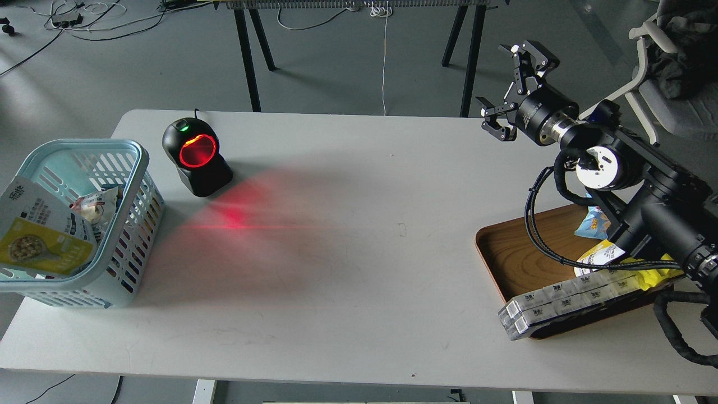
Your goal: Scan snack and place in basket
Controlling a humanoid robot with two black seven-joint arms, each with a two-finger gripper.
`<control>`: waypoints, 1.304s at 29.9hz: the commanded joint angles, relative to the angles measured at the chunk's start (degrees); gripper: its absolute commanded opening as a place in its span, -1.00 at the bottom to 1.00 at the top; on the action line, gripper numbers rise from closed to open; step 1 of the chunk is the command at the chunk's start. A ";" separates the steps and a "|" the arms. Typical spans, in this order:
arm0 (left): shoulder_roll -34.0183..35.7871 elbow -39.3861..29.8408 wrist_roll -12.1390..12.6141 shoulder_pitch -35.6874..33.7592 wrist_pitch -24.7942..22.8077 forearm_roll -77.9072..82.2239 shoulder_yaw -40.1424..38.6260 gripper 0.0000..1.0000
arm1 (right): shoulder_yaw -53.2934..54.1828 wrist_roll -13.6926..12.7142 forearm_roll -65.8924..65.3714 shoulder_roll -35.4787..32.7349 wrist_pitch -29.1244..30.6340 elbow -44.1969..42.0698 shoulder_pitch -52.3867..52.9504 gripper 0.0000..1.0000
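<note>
The snack (39,235), a flat pouch with a yellow lower part, a round food picture and a white top, lies tilted inside the light blue basket (134,168) at the table's left edge. A smaller white packet (98,205) lies beside it in the basket. My right gripper (513,87) is open and empty, raised above the table's far right corner, far from the basket. My left arm and gripper are out of view.
A black barcode scanner (196,157) with a glowing red ring stands right of the basket and casts red light on the white table (359,269). A brown wooden tray (513,261) at right holds a blue snack bag (592,221), a yellow packet (622,261) and clear boxes (561,306).
</note>
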 commanded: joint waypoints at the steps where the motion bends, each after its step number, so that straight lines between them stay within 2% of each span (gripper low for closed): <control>1: -1.98 1.64 -0.03 -0.01 -0.02 -1.57 -0.27 0.97 | 0.08 0.00 0.00 0.00 0.00 0.16 0.01 1.00; 9: -9.01 6.39 -0.03 -0.18 -0.46 -5.17 -1.59 0.97 | 2.63 -0.09 0.08 -0.61 0.00 1.30 0.09 1.00; 22: -20.78 6.48 0.06 0.43 -0.90 -10.09 -1.76 0.98 | 11.23 -0.26 0.43 -6.23 -1.76 11.49 -3.06 1.00; 29: -26.93 8.06 0.06 1.48 -4.76 -13.25 -1.94 0.98 | 19.23 -0.35 1.49 -8.70 -1.67 15.45 -8.34 1.00; 35: -33.53 12.02 -0.03 2.45 -8.54 -15.10 -2.02 0.98 | 19.86 -0.27 6.68 -9.40 -1.49 15.98 -9.92 1.00; 39: -35.99 12.19 -0.03 2.45 -8.64 -18.53 -3.07 0.99 | 19.77 0.09 6.68 -8.61 -1.23 16.07 -10.98 1.00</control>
